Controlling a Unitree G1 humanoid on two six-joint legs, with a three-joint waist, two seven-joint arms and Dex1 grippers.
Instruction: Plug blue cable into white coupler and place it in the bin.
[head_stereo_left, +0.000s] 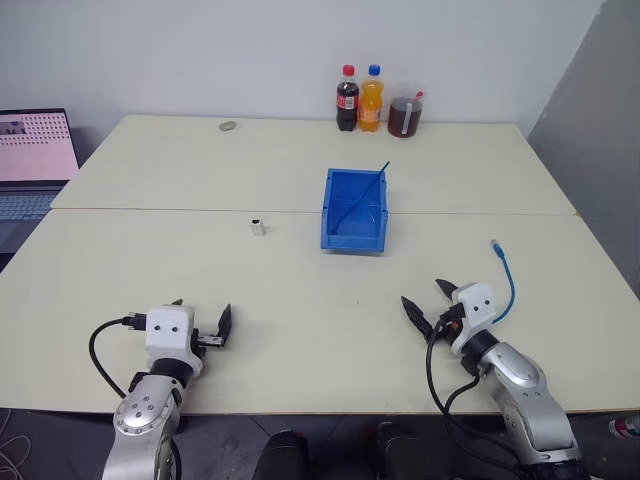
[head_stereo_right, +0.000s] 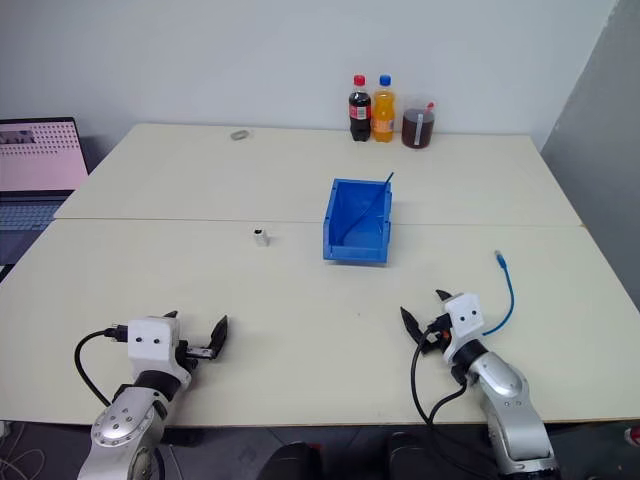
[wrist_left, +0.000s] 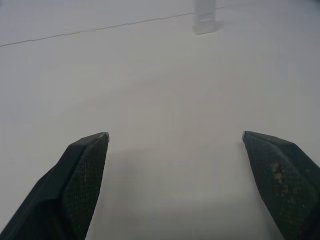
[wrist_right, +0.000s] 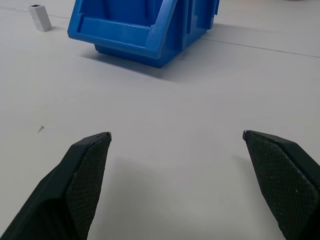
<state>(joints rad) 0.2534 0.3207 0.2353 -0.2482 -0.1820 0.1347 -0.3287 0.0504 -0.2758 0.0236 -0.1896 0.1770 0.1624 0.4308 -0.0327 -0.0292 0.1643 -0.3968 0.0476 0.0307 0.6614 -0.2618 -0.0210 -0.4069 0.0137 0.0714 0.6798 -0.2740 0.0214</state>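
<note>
Both grippers' jaws wide apart, empty, above the table (head_stereo_left: 300, 300).

Bin (head_stereo_left: 355, 212): mid-bench — white coupler (head_stereo_left: 258, 227) just left.
Blue cable (head_stereo_left: 505, 277): beside right gripper (head_stereo_left: 429, 303) — fingers apart.

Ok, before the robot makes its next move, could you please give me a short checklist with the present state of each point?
1. Left gripper open and holding nothing: ok.
2. Right gripper open and holding nothing: ok.
3. Blue cable free on the table, beside the right gripper, not gripped: ok.
4. White coupler standing alone on the table, left of the bin, with open space around it: ok.
5. Cable plugged into the coupler: not ok, they lie far apart.
6. Bin ready to receive the parts: cannot tell, a thin dark blue strand lies inside it and sticks out at the far corner.
</note>
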